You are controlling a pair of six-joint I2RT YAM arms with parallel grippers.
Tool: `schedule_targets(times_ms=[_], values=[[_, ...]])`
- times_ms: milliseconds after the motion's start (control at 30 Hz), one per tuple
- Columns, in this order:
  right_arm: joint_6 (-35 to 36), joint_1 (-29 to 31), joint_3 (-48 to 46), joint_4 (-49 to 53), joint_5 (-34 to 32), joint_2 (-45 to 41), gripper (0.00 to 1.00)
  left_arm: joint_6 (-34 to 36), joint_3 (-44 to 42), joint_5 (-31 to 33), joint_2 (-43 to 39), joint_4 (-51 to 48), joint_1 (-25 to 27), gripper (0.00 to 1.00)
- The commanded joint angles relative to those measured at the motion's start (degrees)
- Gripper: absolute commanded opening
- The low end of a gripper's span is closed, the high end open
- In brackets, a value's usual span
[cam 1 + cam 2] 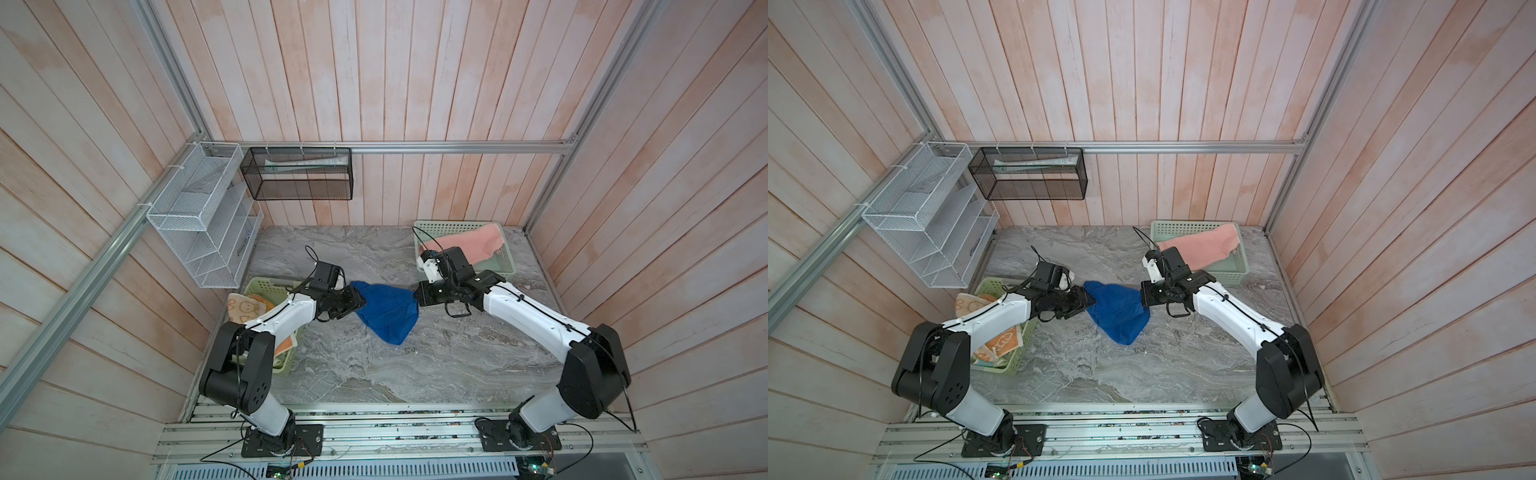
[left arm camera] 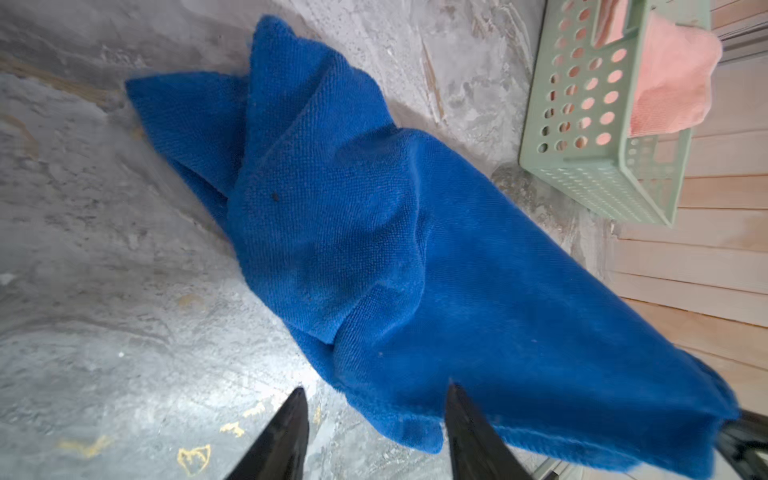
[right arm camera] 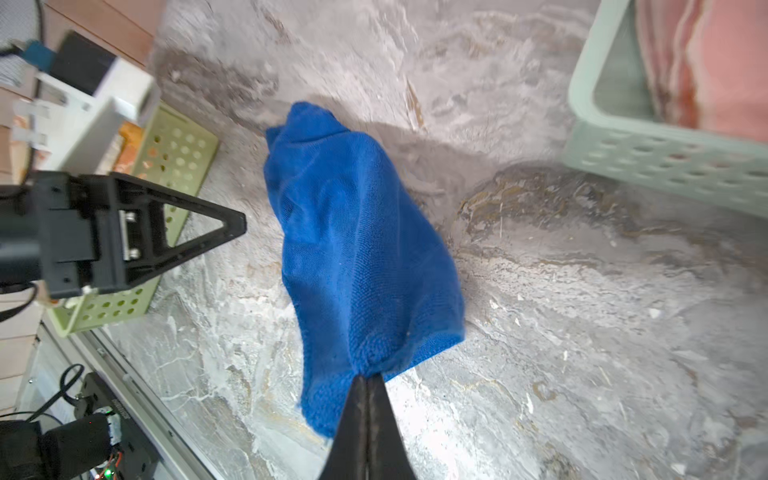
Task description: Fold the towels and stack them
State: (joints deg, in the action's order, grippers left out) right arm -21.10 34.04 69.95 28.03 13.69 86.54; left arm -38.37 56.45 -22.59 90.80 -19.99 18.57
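Lying bunched at the middle of the table, the blue towel is seen in both top views between the two arms. Its right corner is pinched by the right gripper, whose fingers are pressed together on the cloth; from that corner the towel is drawn in folds down to the marbled top. The left gripper is held just beside the towel's left end, its jaws apart and nothing clamped between them; in the left wrist view the towel's edge is shown close to one finger, though contact cannot be told.

A pink towel is draped over the rim of the right basket at the far right of the table. An orange towel, printed with cream bunny faces, is kept in the left basket at the near left, partly hidden by the left arm.

On the far wall a black basket is hung from the rail, and a pale tube is laid in it; print is carried on the tube, but it is too small to be read.
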Motion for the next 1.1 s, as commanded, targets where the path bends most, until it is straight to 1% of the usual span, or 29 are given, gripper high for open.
schedule_targets(times_ms=[0, 67, 100, 133, 200, 233, 300, 433, 533, 633, 700, 833, 867, 900, 967, 1000, 1033, 1067], values=[[-1.7, 0.3, 1.4, 5.5, -3.3, -5.9, 0.00, 2.5, 2.6, 2.7, -3.4, -2.3, 1.3, 0.55], [-3.4, 0.3, -2.2, 4.7, -6.8, -10.3, 0.00, 3.3, 3.8, 4.2, -4.1, -3.9, 2.6, 0.55], [-3.9, -0.1, -6.5, 2.4, -8.2, -13.0, 0.00, 3.1, 4.0, 4.5, -4.1, -4.2, 3.0, 0.55], [-4.4, -1.5, -10.0, 0.9, -7.5, -14.5, 0.00, 2.6, 3.8, 4.1, -3.9, -3.7, 3.1, 0.55], [-6.0, -5.9, -16.9, -1.3, -2.6, -15.0, 0.00, 0.9, 2.0, 2.4, -3.1, -1.2, 3.2, 0.54], [-6.0, -7.0, -18.7, -2.3, -0.5, -14.6, 0.00, 0.0, 1.3, 1.7, -2.6, -0.4, 3.4, 0.53], [-5.5, -7.4, -21.2, -3.2, 0.7, -13.3, 0.00, -2.0, -0.2, 0.6, -1.7, 1.4, 4.6, 0.49], [-5.0, -7.4, -21.7, -3.8, 1.6, -11.5, 0.00, -5.9, -2.2, -0.2, -0.1, 4.9, 8.6, 0.49], [-4.6, -7.4, -21.1, -3.7, 1.4, -10.9, 0.00, -10.4, -4.3, -1.1, 1.4, 10.1, 11.1, 0.49], [-4.3, -7.4, -20.6, -3.9, 1.1, -10.9, 0.00, -17.4, -8.9, -5.9, 3.8, 21.5, 11.6, 0.45], [-4.1, -7.4, -20.4, -3.9, 0.5, -11.0, 0.00, -20.2, -10.1, -6.1, 5.7, 25.5, 11.6, 0.44], [-3.4, -7.5, -20.1, -3.6, 0.0, -10.8, 0.00, -21.9, -10.0, -5.7, 8.2, 28.2, 11.6, 0.44], [-3.2, -7.5, -20.0, -3.6, 0.1, -10.5, 0.00, -21.9, -9.8, -5.3, 8.7, 28.1, 11.7, 0.46], [-3.0, -7.5, -19.9, -3.6, 0.1, -10.4, 0.00, -21.9, -9.3, -4.6, 9.1, 27.6, 11.6, 0.49], [-2.8, -7.5, -19.6, -3.5, 0.3, -10.0, 0.00, -22.5, -9.0, -3.6, 9.7, 27.2, 11.5, 0.50], [-2.7, -7.5, -19.3, -3.3, 0.4, -9.9, 0.00, -23.1, -9.2, -3.5, 9.7, 28.2, 11.5, 0.46], [-2.8, -7.5, -19.0, -3.2, 0.5, -9.9, 0.00, -23.4, -9.4, -3.4, 9.3, 28.7, 11.5, 0.41], [-2.6, -7.5, -18.7, -2.9, 0.6, -10.1, 0.00, -23.6, -9.4, -3.0, 8.9, 29.1, 11.5, 0.33]])
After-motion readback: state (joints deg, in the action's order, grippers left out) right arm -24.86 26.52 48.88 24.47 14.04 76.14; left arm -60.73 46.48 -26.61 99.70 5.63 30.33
